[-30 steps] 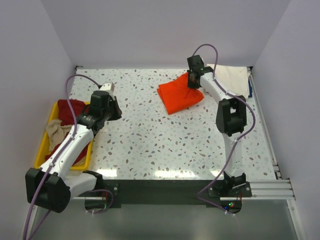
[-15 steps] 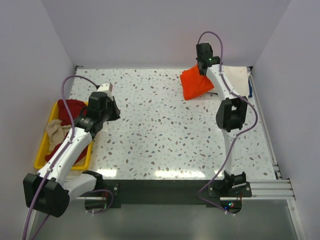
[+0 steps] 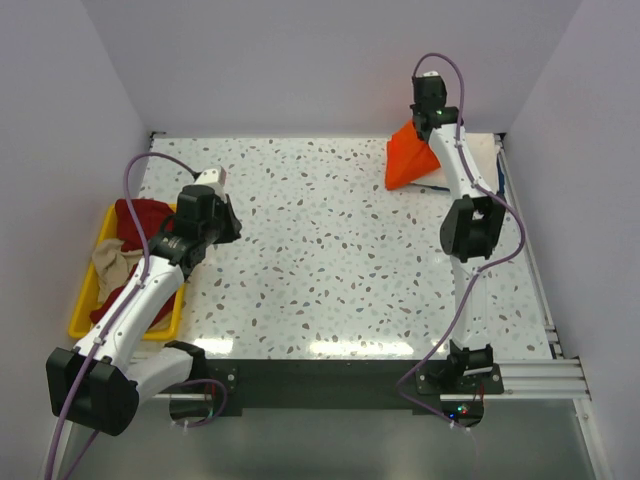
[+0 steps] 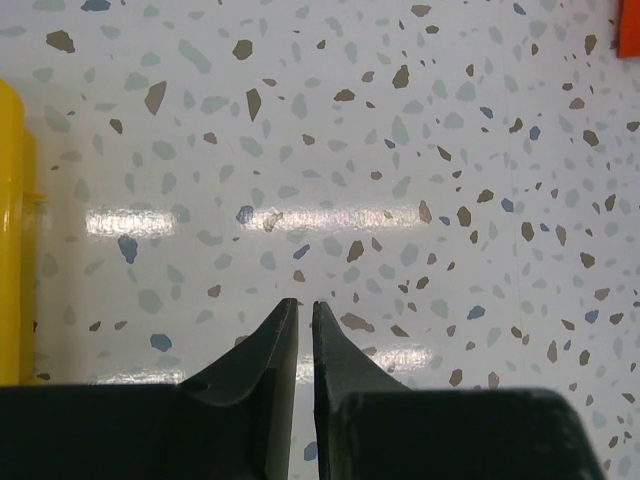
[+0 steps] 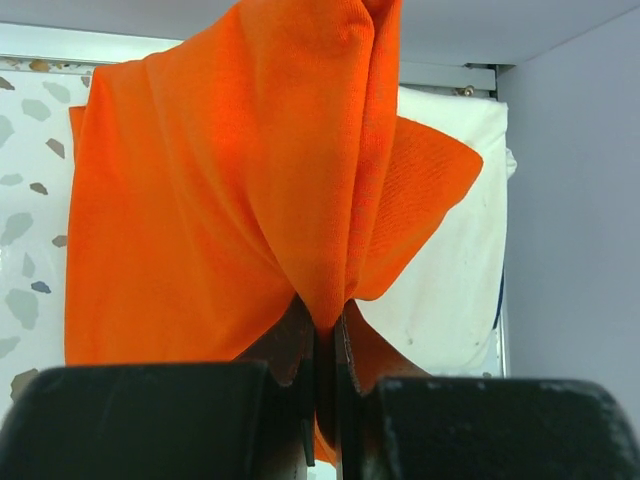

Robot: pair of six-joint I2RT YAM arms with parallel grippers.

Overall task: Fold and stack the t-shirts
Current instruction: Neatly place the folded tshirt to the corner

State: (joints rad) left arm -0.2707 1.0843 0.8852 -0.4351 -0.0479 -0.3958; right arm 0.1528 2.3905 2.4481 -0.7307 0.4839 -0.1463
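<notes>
My right gripper [image 3: 424, 128] is shut on the bright orange t-shirt [image 3: 408, 162] and holds it lifted at the far right, its lower part hanging over the left edge of the folded cream-white t-shirt [image 3: 474, 155]. In the right wrist view the orange t-shirt [image 5: 210, 200] is pinched between my fingers [image 5: 290, 345], with the cream-white t-shirt [image 5: 450, 290] behind it. My left gripper [image 4: 300, 310] is shut and empty above the speckled table. A dark red t-shirt [image 3: 140, 222] and a beige t-shirt [image 3: 112, 263] lie crumpled in the yellow tray [image 3: 82, 305].
The yellow tray stands at the table's left edge, and its rim [image 4: 8, 230] shows at the left of the left wrist view. Walls close in the table at the back and both sides. A metal rail [image 3: 530, 260] runs along the right edge.
My right gripper has carried the orange t-shirt up and to the right, from the table's middle back onto the edge of the cream-white t-shirt. The left arm has barely moved.
</notes>
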